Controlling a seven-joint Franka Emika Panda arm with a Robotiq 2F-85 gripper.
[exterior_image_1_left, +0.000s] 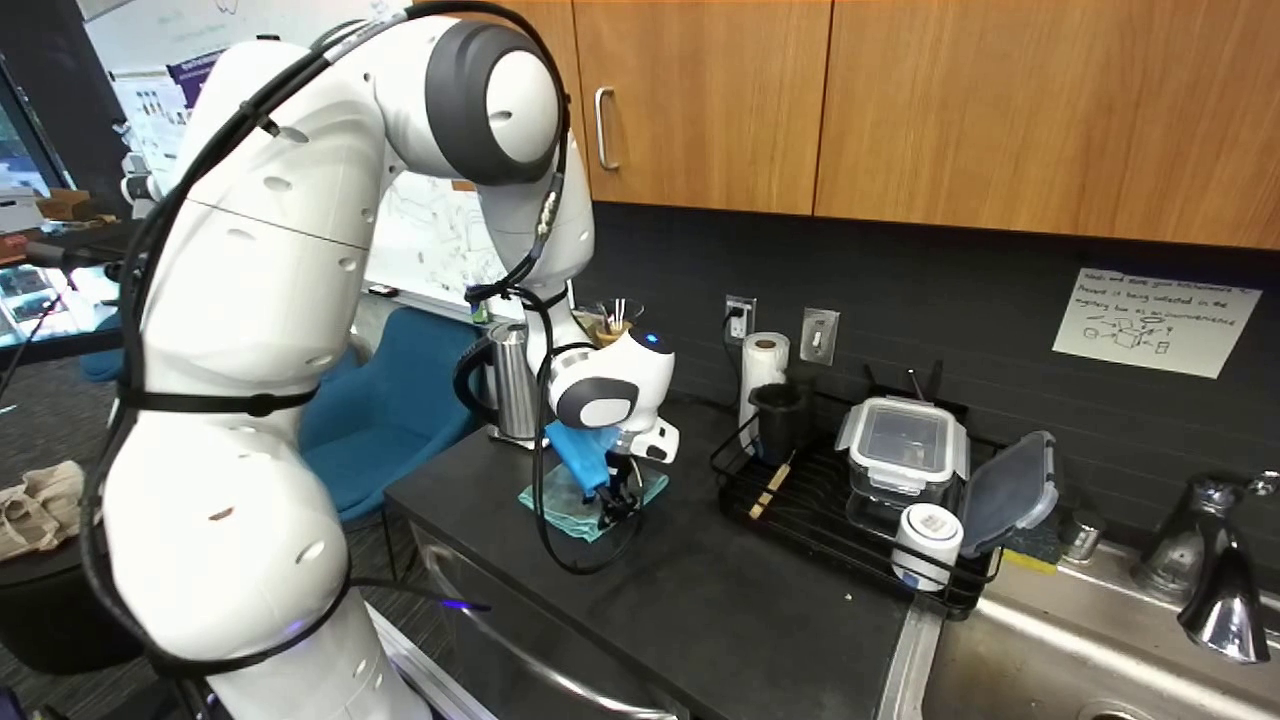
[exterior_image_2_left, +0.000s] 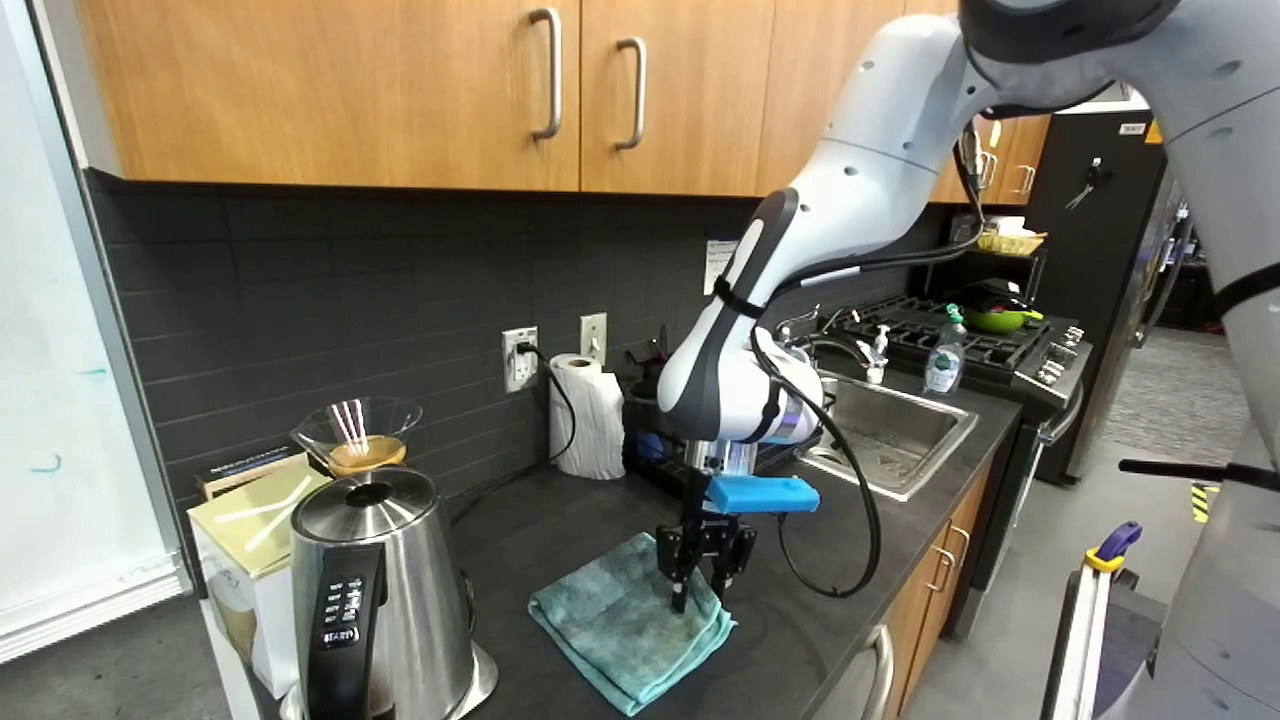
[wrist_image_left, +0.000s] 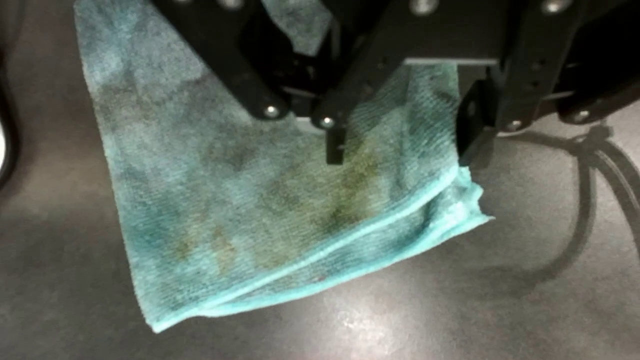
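A folded teal cloth (exterior_image_2_left: 620, 625) with dark and brownish stains lies flat on the dark countertop. It also shows in an exterior view (exterior_image_1_left: 562, 508) and fills much of the wrist view (wrist_image_left: 200, 175). My gripper (exterior_image_2_left: 700, 592) points down over the cloth's edge nearest the sink. In the wrist view my gripper (wrist_image_left: 400, 157) stands open, its two black fingers apart. One finger (wrist_image_left: 335, 147) is over the cloth, the other at its right edge. Part of the cloth shows between them, not clamped. I cannot tell whether the fingertips touch it. A blue piece (exterior_image_2_left: 762, 494) is fixed to the wrist.
A steel kettle (exterior_image_2_left: 400, 590) stands at the counter's end beside a box (exterior_image_2_left: 255, 540) with a glass dripper. A paper towel roll (exterior_image_2_left: 588, 420) stands by the wall. A black dish rack (exterior_image_1_left: 800, 535) with containers sits before the sink (exterior_image_1_left: 1010, 650). A loose black cable (exterior_image_2_left: 868, 500) hangs from the arm.
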